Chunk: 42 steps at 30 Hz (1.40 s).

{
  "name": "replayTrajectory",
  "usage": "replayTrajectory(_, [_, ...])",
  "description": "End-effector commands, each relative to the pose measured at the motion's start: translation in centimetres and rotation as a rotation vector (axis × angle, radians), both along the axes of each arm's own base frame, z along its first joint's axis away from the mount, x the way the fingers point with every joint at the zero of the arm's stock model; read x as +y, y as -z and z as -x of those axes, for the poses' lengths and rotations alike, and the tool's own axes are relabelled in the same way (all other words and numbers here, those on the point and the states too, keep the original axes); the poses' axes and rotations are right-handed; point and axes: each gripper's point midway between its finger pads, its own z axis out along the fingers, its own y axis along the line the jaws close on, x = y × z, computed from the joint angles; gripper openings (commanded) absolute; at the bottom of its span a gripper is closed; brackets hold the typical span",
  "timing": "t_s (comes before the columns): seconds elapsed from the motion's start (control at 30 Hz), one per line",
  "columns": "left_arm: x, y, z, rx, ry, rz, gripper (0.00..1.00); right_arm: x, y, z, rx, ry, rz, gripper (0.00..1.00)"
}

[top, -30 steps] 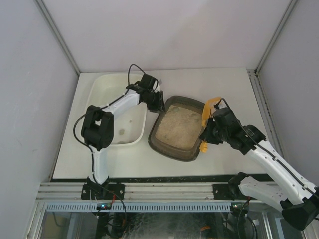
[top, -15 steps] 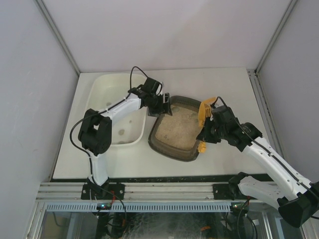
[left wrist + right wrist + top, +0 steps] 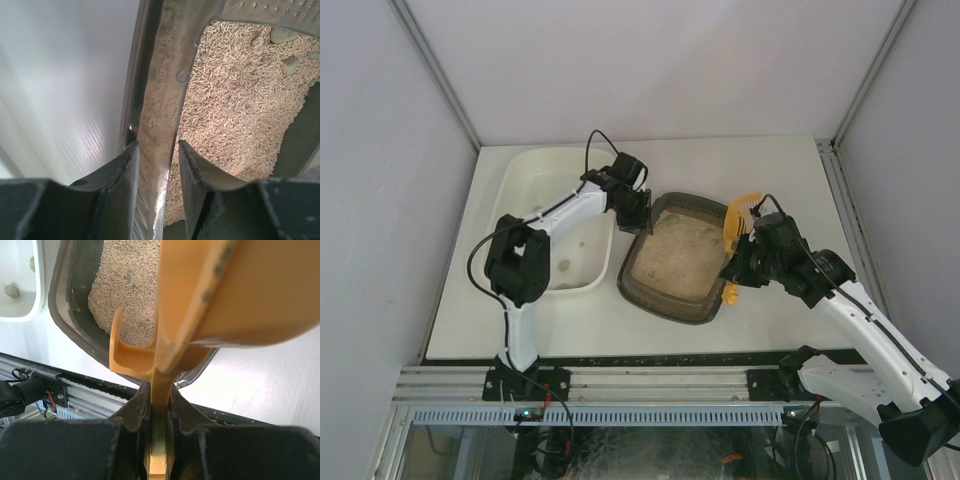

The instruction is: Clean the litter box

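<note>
Returning after a brief release, the left gripper (image 3: 157, 150) is straddling the litter box (image 3: 672, 312) at its 11 o'clock rim, mid-table (image 3: 770, 165); its jaws are closing, pinch unclear. The right gripper (image 3: 159, 400) is hovering at 3 o'clock, jaws clamped on the yellow scoop (image 3: 225, 290), so steadied scooping is probably coming.

A dark grey-brown litter box (image 3: 665, 306) of beige litter lies askew near the middle of the white counter (image 3: 760, 170), with a white tub (image 3: 535, 180) just beside it at 9 o'clock. The left end effector (image 3: 638, 222) reaches over the tub and sits at the box's rim, at its 11 o'clock corner. At the box's 3 o'clock edge, the right end effector (image 3: 732, 272) holds a yellow scoop (image 3: 740, 210), head toward 12 o'clock, handle end toward 6 o'clock.
</note>
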Motion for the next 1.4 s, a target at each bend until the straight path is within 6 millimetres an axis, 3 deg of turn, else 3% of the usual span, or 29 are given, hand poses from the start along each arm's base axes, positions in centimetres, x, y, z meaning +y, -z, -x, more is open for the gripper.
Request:
replayTrajectory(0.0, [0.1, 6.7, 5.0, 0.186, 0.037, -0.061, 0.39, -0.5, -1.1, -0.7, -0.066, -0.001, -0.001, 0.0])
replayTrajectory(0.4, [1.2, 4.0, 6.8, 0.087, -0.078, -0.026, 0.01, -1.4, -2.0, -1.1, -0.1, 0.006, -0.024, 0.0])
replayTrajectory(0.77, [-2.2, 2.4, 10.1, 0.206, -0.179, 0.136, 0.0, -1.4, -1.9, -1.1, -0.088, -0.004, -0.036, 0.0])
replayTrajectory(0.97, [-3.1, 0.6, 8.8, 0.202, -0.264, 0.198, 0.0, -1.0, -2.2, -0.7, -0.092, -0.046, -0.055, 0.0])
replayTrajectory(1.17, [-2.7, 0.1, 8.2, 0.182, -0.344, 0.185, 0.0, 0.6, -1.5, -0.3, -0.016, -0.105, -0.111, 0.0])
replayTrajectory(1.33, [-3.3, 0.2, 6.7, 0.191, -0.312, 0.177, 0.01, 4.2, -1.6, 0.3, 0.143, -0.194, -0.294, 0.0])
replayTrajectory(1.37, [-3.7, 0.2, 6.4, 0.191, -0.257, 0.177, 0.07, 4.8, -1.5, 0.6, 0.189, -0.207, -0.326, 0.0])
